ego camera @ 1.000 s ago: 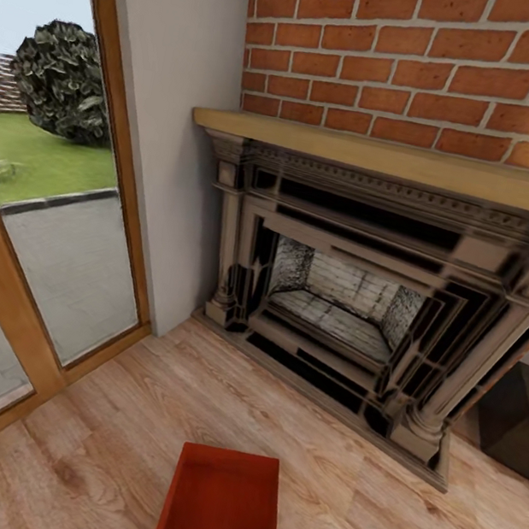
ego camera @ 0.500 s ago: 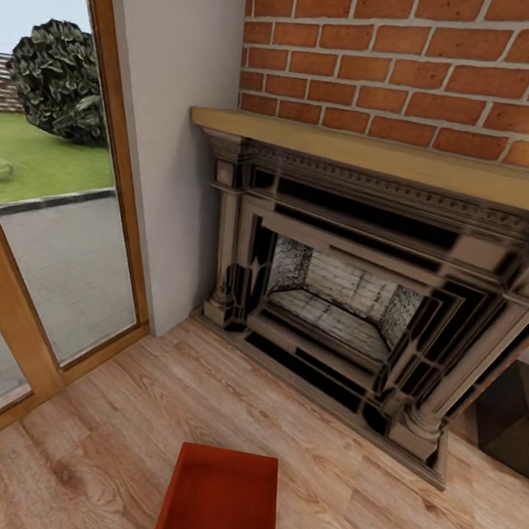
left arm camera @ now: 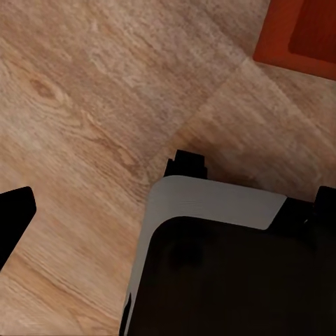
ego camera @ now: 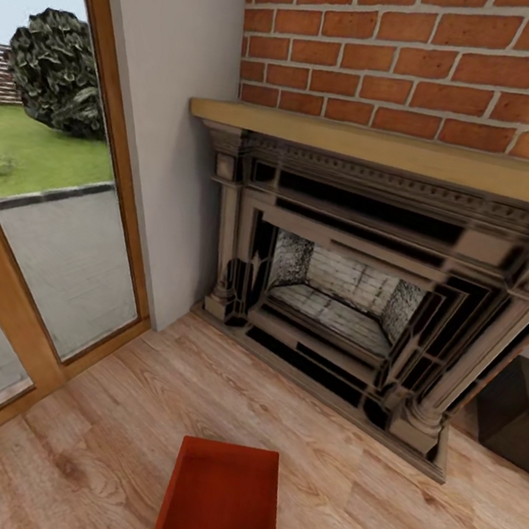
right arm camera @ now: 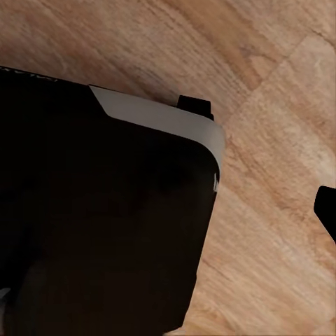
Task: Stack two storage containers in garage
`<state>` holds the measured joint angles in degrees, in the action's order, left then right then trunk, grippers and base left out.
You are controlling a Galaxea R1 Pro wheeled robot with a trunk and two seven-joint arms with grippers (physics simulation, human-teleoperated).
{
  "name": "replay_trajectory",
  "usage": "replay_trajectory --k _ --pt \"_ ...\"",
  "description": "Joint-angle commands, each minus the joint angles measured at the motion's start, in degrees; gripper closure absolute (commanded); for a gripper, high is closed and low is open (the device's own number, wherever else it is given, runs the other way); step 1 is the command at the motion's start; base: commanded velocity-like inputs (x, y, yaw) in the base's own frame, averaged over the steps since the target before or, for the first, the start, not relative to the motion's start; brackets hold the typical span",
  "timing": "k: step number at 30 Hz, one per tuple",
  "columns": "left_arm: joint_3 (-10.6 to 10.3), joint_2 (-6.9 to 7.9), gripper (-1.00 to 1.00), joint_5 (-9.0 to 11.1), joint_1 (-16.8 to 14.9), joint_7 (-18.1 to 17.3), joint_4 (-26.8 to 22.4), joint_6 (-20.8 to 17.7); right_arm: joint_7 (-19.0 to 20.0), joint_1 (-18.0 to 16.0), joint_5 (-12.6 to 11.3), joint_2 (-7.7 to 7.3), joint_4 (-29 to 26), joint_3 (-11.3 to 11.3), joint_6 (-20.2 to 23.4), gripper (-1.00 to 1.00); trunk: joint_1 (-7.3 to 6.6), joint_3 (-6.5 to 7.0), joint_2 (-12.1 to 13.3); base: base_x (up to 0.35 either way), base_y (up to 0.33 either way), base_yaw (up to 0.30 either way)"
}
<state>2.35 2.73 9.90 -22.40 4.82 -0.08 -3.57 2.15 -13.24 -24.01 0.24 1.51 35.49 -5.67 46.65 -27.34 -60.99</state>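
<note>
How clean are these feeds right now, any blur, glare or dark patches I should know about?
Head view: evenly lit, no glare; the fireplace texture looks smeared, the storage container is sharp but cut off at the bottom. Left wrist view: a dark robot body blocks much of the wood floor. Right wrist view: similarly blocked, near-black.

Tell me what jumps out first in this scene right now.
The dark ornate fireplace under a red brick chimney stands straight ahead. A red-orange bin sits on the wood floor at the near edge of the head view, open side up. On the left, a tall glass door shows lawn and a bush outside.
</note>
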Motion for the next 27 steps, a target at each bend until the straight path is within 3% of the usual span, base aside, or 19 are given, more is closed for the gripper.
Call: replay_trajectory --k 1,27 --pt "0.20 0.00 -1.00 0.29 -0.03 0.10 -0.01 -0.16 0.22 -0.04 -0.60 0.03 0.16 0.44 -0.30 -1.00 0.00 -0.15 -0.03 0.000 0.000 0.000" --pt "0.20 0.00 -1.00 0.29 -0.02 0.10 -0.06 -0.04 0.22 -0.05 -0.68 0.03 0.16 0.42 -0.30 -1.00 0.00 -2.57 -0.03 0.000 0.000 0.000"
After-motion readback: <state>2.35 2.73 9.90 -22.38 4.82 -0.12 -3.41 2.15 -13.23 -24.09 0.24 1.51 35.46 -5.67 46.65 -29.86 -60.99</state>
